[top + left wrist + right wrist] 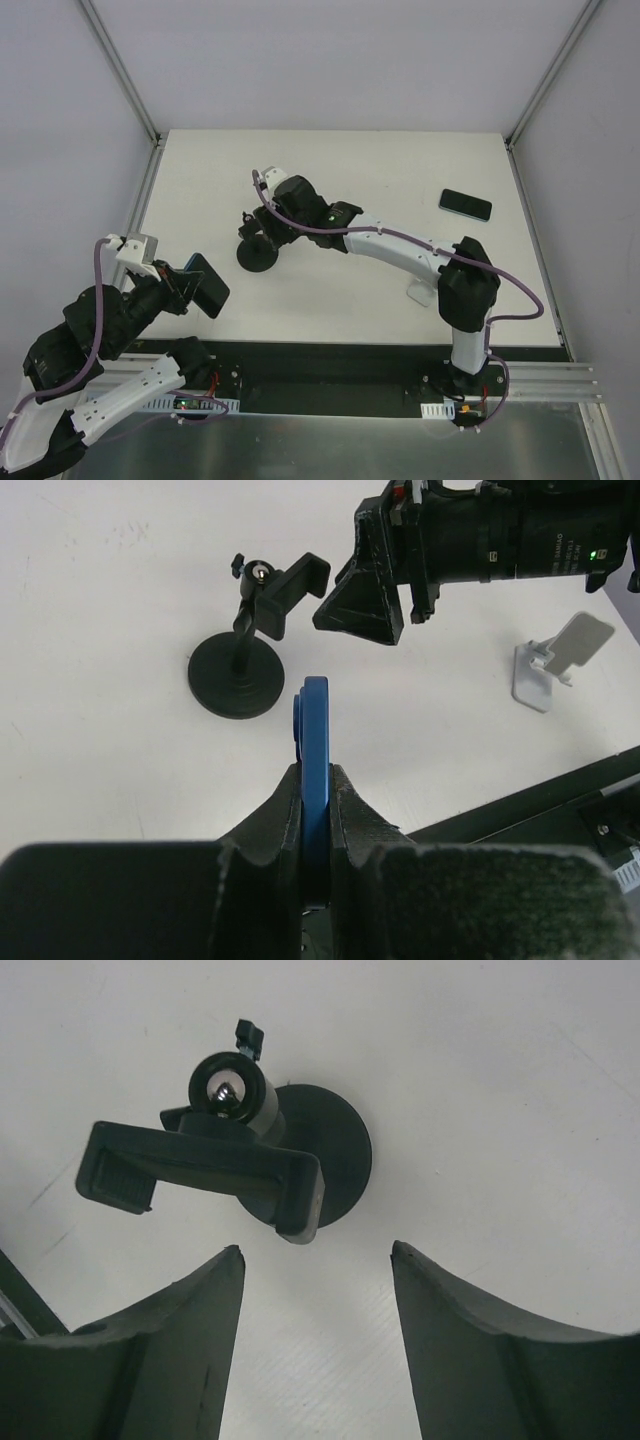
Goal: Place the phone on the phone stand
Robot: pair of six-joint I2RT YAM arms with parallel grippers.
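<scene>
My left gripper [183, 284] is shut on a blue-edged dark phone [207, 286] and holds it above the table's near left. In the left wrist view the phone [313, 742] stands edge-on between my fingers [350, 810]. The black phone stand [258, 250], a round base with a clamp on top, sits left of centre; it also shows in the left wrist view [240, 670]. My right gripper [266, 231] is open and empty, right beside the stand. In the right wrist view the clamp [200, 1165] lies just ahead of my open gripper [317, 1250].
A second dark phone [465, 204] lies flat at the table's right. A small white stand [420, 292] sits near the right arm, also in the left wrist view [553, 661]. The black base rail [330, 365] runs along the near edge.
</scene>
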